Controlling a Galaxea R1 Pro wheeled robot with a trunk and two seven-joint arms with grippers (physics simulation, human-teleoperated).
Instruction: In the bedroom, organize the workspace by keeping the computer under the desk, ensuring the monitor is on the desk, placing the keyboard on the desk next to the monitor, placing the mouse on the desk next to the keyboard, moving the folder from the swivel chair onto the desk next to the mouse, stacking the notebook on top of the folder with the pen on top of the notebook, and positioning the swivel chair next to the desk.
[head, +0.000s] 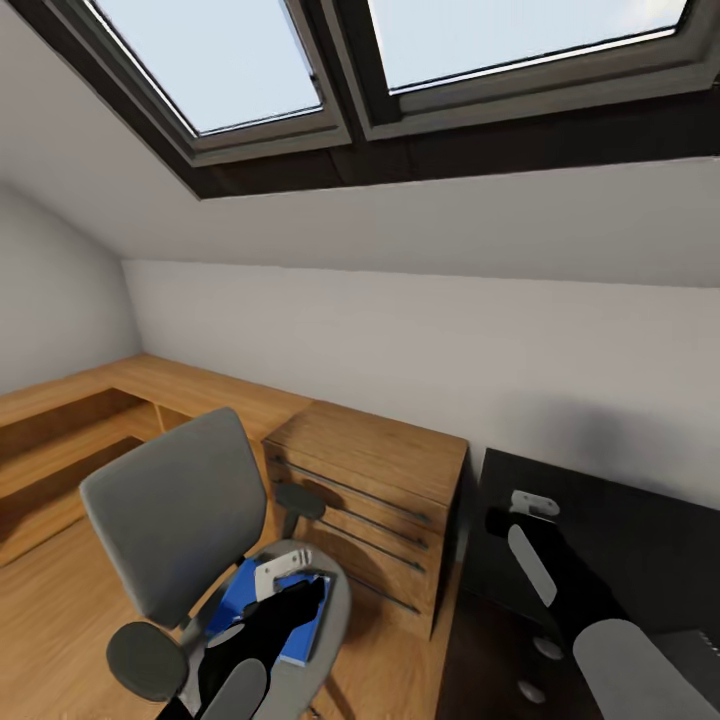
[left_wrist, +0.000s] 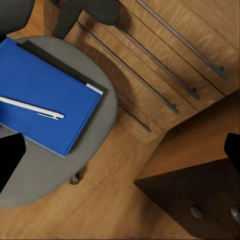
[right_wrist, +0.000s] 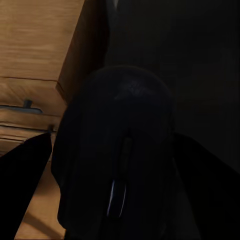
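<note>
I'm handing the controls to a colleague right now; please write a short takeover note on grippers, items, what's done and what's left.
Left gripper: over the swivel chair seat, apparently open and empty.
Right gripper: over the black desk edge, apparently shut on the mouse, which looms close between its fingers.
Blue folder lies on the chair seat with the white pen on top.
The chair stands beside the wooden chest of drawers.
Done: mouse picked up, it seems.
Left: set the mouse down, move the folder to the desk, stack the pen, position the chair.
</note>
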